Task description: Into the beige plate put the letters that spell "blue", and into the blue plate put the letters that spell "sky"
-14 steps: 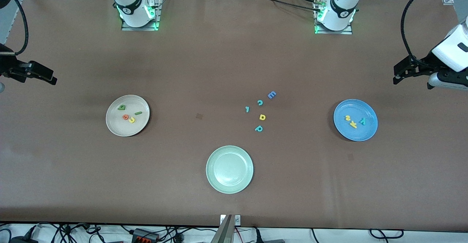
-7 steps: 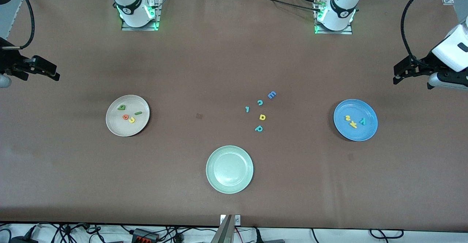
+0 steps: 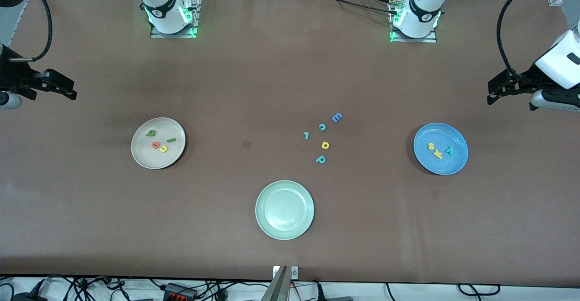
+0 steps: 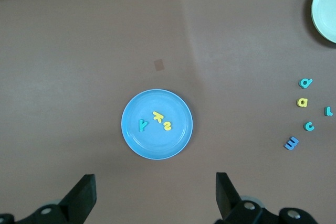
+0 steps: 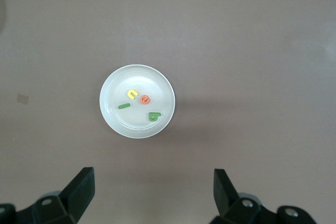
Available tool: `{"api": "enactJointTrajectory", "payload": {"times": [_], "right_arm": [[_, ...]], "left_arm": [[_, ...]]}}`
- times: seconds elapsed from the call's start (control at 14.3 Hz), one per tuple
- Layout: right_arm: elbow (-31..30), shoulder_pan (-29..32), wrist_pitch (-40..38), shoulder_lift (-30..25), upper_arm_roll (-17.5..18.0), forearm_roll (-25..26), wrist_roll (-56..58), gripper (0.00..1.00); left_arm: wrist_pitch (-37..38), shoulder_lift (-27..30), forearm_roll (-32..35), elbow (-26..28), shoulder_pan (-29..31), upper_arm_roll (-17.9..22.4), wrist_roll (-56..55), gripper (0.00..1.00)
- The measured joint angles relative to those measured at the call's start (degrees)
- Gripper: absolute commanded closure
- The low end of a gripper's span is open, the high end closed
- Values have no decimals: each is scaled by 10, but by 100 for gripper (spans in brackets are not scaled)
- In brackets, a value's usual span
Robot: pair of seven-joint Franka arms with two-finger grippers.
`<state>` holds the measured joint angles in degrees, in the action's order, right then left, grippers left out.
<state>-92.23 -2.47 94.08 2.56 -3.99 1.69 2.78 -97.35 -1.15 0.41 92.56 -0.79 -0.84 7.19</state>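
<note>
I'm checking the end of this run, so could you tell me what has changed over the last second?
Only the right gripper moved: open and empty, it shifted a little toward the robots' bases at the right arm's end of the table. The left gripper stayed put, open. The letters in the beige plate and the blue plate, and the loose ones, are unchanged.

A robotics lab: bolted arm bases (image 3: pixel 171 15), trailing cables (image 3: pixel 181 287).

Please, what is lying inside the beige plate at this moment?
Inside the beige plate lie four foam letters: green b, green l, orange e and yellow u. The e and u nearly touch. Nothing covers them.
</note>
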Motion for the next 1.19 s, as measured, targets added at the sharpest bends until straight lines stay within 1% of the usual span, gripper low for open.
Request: {"api": "enactJointTrajectory", "payload": {"times": [1.19], "right_arm": [[-1,6,0,0,-8,0,0,0]], "left_arm": [[0,0,0,0,0,0,0,0]]}}
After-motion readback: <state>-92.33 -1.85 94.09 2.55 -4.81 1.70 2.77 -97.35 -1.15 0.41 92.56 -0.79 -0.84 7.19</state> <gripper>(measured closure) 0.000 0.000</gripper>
